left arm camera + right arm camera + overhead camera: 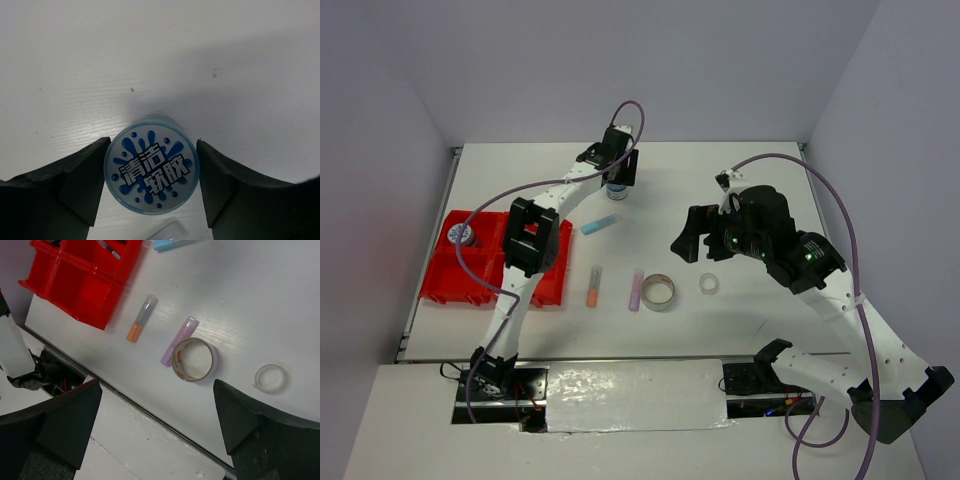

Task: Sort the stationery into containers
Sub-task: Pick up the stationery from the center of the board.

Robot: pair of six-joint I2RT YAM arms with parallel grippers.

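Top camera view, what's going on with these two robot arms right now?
The left tool straddles a round blue-patterned tub at the far side of the white table; a firm grip can't be confirmed. The right tool hangs open. A matching tub sits in the divided red plastic tray, while three stubby sticks and two tape rings lie loose.

Bright even overhead light, soft shadows on the white table (740, 180); glare on the near strip, wrist views sharp
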